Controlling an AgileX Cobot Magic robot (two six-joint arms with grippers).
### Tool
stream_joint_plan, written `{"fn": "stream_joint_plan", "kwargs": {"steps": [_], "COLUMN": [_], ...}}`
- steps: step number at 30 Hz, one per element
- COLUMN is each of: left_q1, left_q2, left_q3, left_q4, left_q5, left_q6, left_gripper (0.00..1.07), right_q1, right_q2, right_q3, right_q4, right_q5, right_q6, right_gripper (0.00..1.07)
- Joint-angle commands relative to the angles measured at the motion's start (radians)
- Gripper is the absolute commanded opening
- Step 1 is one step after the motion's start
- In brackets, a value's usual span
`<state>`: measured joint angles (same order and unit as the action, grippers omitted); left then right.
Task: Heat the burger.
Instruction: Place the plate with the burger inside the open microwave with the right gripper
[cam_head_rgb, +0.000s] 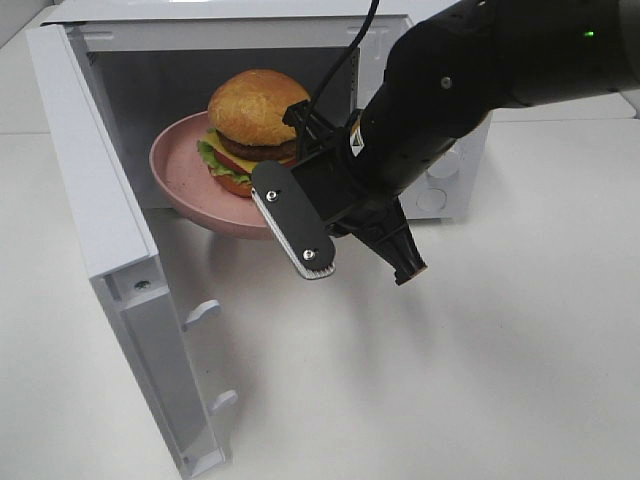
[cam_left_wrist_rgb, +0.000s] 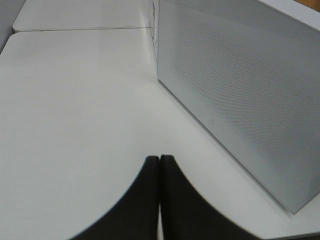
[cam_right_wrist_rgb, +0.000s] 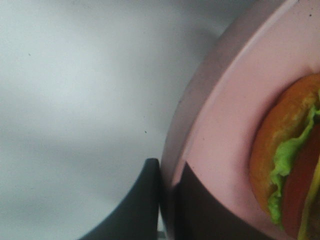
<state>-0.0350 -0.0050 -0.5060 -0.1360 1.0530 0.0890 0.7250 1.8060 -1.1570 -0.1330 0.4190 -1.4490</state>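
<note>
- Nearest the high camera, the microwave's door (cam_head_rgb: 100, 210) stands swung wide on the left. Two white latch hooks (cam_head_rgb: 200, 312) stick out of its inner face.
- The white table (cam_head_rgb: 480, 380) spreads out in front of the oven and to the right of the door.
- The right gripper (cam_right_wrist_rgb: 169, 164) reaches in from the upper right on its black arm and sits just outside the oven mouth. Its fingers (cam_right_wrist_rgb: 140, 200) pinch the near rim of the pink plate (cam_head_rgb: 185, 170) — one finger on the outside of the rim, the other on the plate's inner surface, with only the rim's thickness between them.
- The plate lies half in and half out of the oven, with its near edge jutting over the table. Whether its far side rests on the oven floor I cannot tell.
- The burger (cam_head_rgb: 255, 125) sits upright on that plate, toward the plate's far side and inside the opening. Its layers, from the top, are golden bun, dark patty, yellow cheese, red tomato and green lettuce.
- Behind it is the grey cavity of the white microwave (cam_head_rgb: 230, 12).
- The left gripper (cam_left_wrist_rgb: 160, 158) shows only in its own wrist view. It is low over the table with its fingers pressed together on nothing — near the outer face of the oven's open door and not touching it.
</note>
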Motion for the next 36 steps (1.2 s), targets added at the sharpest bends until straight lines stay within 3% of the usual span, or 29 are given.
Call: {"fn": "stream_joint_plan", "kwargs": {"steps": [1,12,21,27,36], "left_q1": [0.004,0.004,0.004,0.004,0.004], "left_q2": [-0.019,-0.019,-0.019,-0.019,-0.019], "left_q3": [0.002,0.002,0.002,0.002,0.002], "left_q4": [-0.002,-0.002,-0.002,-0.002,-0.002], "left_q5": [-0.011,-0.011,-0.011,-0.011,-0.011], "left_q6": [-0.005,-0.005,-0.005,-0.005,-0.005], "left_gripper": [0.00,0.00,0.00,0.00,0.00], "right_q1": [-0.005,-0.005,-0.031,-0.055,-0.072], "right_q2": [0.017,0.171,0.362,0.441,0.498], "right_q3": [-0.049,-0.228,-0.507,-0.639,-0.702], "right_q4": [-0.001,-0.002,-0.006,-0.004,0.003], "right_q5": [-0.022,-0.011,0.139,0.171,0.186], "right_q6": [-0.025,0.053,0.268,0.348,0.429], "right_gripper": [0.00,0.00,0.00,0.00,0.00]}}
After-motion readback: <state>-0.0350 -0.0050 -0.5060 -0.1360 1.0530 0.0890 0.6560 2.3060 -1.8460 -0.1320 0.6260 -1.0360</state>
